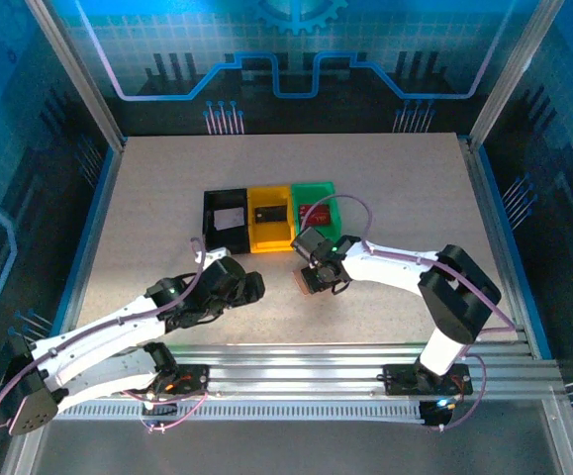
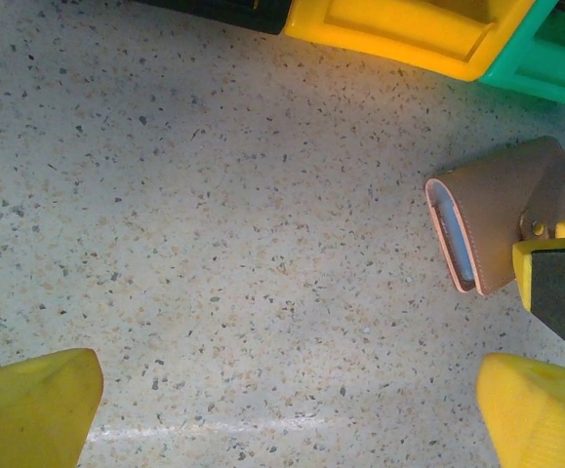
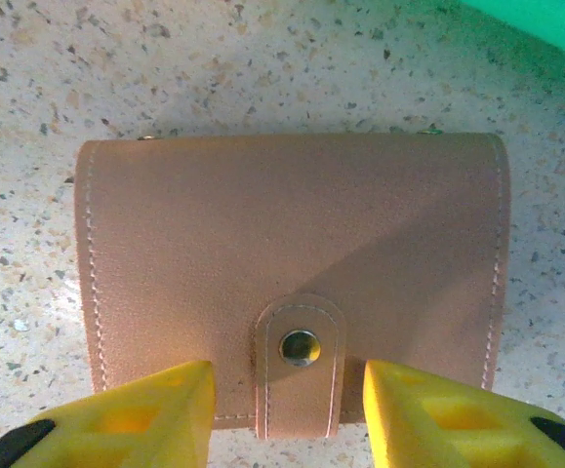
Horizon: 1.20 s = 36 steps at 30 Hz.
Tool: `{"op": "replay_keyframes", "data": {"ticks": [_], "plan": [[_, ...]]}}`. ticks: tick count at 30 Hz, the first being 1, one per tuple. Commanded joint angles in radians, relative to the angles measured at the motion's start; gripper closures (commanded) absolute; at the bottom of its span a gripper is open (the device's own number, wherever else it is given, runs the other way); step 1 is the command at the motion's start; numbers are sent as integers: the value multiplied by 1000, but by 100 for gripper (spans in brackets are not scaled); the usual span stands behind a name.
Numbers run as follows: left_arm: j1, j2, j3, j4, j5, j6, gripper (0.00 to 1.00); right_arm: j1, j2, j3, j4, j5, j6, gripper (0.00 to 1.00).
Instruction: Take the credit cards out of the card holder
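Note:
The card holder [image 3: 292,234] is a tan-pink wallet lying flat and snapped shut on the speckled table. My right gripper [image 3: 287,390] is low over its near edge. The yellow fingers [image 3: 155,409] stand on either side of the snap strap [image 3: 300,366], with a small gap on each side. In the top view the card holder [image 1: 312,282] lies under the right gripper [image 1: 323,269]. My left gripper [image 2: 289,375] is open over bare table, with the card holder [image 2: 502,210] to its right. A pale inside shows at the wallet's end. A white card [image 1: 229,216] lies in the black tray.
Three trays stand in a row behind the wallet: black [image 1: 210,220], yellow [image 1: 269,236] and green [image 1: 314,188]. The yellow tray holds a dark item and the green tray a red one. The left gripper [image 1: 249,287] sits left of the wallet.

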<state>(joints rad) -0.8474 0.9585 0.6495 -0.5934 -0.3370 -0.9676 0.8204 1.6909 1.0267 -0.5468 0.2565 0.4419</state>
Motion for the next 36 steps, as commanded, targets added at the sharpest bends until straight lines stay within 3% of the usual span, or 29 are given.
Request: {"op": "replay_keyframes", "data": {"ticks": [1,6,21,27,36], "plan": [[-14,23,10,15,-21,-8,1,-20,25,5,9,3,-10,58],[-33,62,32,26,-27,-4,1,-32,54,-2,25,-5,-13,63],[-65,109,50,66,-24,-35,1,7,-48,-107,87,-114,-69,100],[-82,100,55,66,-20,-73,1,61,-146,-171,121,-111,-121,100],[-108,64,49,60,-17,-134,1,60,-368,-244,180,-204,-194,100]]}}
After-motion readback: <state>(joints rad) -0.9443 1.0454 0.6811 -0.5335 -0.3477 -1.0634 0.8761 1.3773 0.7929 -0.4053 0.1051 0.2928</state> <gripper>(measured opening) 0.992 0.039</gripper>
